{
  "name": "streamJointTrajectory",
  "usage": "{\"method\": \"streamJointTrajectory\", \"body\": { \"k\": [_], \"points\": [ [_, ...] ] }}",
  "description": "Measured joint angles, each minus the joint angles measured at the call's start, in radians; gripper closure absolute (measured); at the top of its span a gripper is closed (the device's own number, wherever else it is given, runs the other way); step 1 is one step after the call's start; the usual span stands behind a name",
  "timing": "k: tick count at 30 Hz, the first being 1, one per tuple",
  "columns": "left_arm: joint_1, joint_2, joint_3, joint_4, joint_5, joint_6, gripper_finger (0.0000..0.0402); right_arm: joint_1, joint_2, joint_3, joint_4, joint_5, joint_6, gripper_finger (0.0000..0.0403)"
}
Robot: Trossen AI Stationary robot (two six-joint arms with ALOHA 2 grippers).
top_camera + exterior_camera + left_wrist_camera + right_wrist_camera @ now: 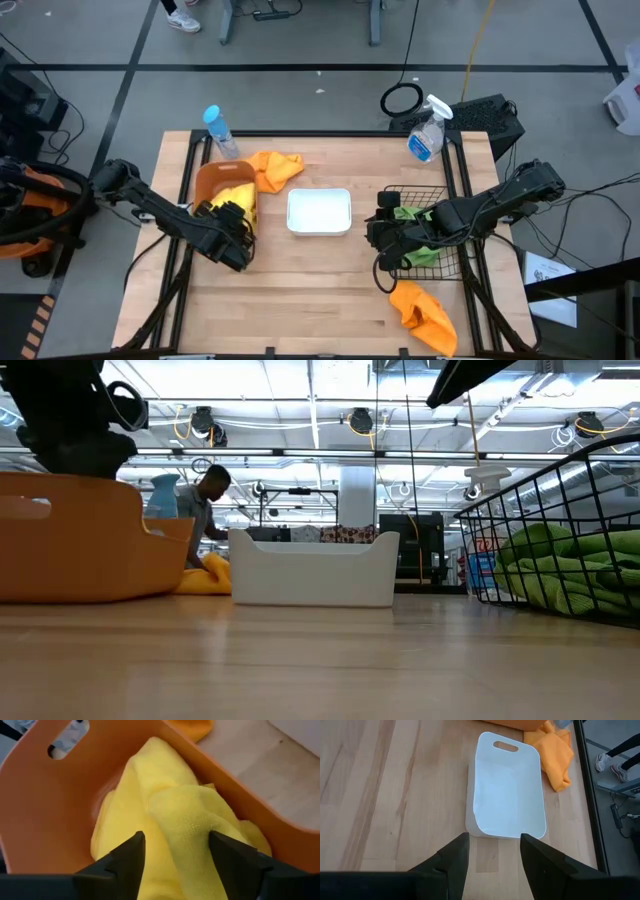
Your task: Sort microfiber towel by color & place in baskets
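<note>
Left end effector (175,855) sits over the orange tub (213,181), so in the high view most of the yellow towels (165,815) are hidden under the arm, and the wrist view cuts off the lower part of the cloth behind the fingers (125,860). In the low view the black wire basket (560,530) is cut off at the right edge, with the green towels (570,565) only partly seen through its mesh. The orange towel (205,578) on the far side of the worktop is mostly hidden behind the white tub (312,568); the person (205,495) in the room beyond is plainly visible.
</note>
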Motion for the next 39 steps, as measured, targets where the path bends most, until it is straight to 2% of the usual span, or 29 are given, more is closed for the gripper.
{"method": "streamJointTrajectory", "body": {
  "k": [5,8,14,18,22,25,31,36,39],
  "points": [
    [0.0,0.0,0.031,-0.08,0.046,0.004,0.0169,0.0,0.0,0.0,0.0,-0.001,0.0,0.0235],
    [-0.001,0.0,0.09,-0.172,0.054,0.018,0.0169,0.0,0.0,0.0,-0.001,-0.001,-0.001,0.0235],
    [0.011,-0.03,0.195,-0.197,0.101,0.214,0.0169,0.0,0.0,0.0,-0.001,-0.002,-0.004,0.0235],
    [0.051,-0.059,0.203,-0.198,0.032,0.296,0.0174,0.0,0.0,0.0,-0.001,-0.002,-0.005,0.0235],
    [0.129,-0.069,0.177,-0.143,0.002,0.433,0.0218,0.0,0.0,0.0,0.001,-0.002,-0.015,0.0235],
    [0.196,-0.066,0.125,-0.029,0.076,0.542,0.0272,0.0,0.0,0.0,0.0,-0.002,-0.011,0.0235],
    [0.33,-0.079,0.045,0.028,0.133,0.706,0.0385,0.0,0.0,0.0,-0.007,-0.002,-0.015,0.0235],
    [0.441,-0.118,0.022,0.184,0.264,0.93,0.0391,0.0,0.0,0.0,-0.007,-0.002,-0.018,0.0235],
    [0.49,-0.129,-0.01,0.282,0.358,0.974,0.0393,0.0,0.0,0.0,-0.009,-0.002,-0.013,0.0235]
  ]
}}
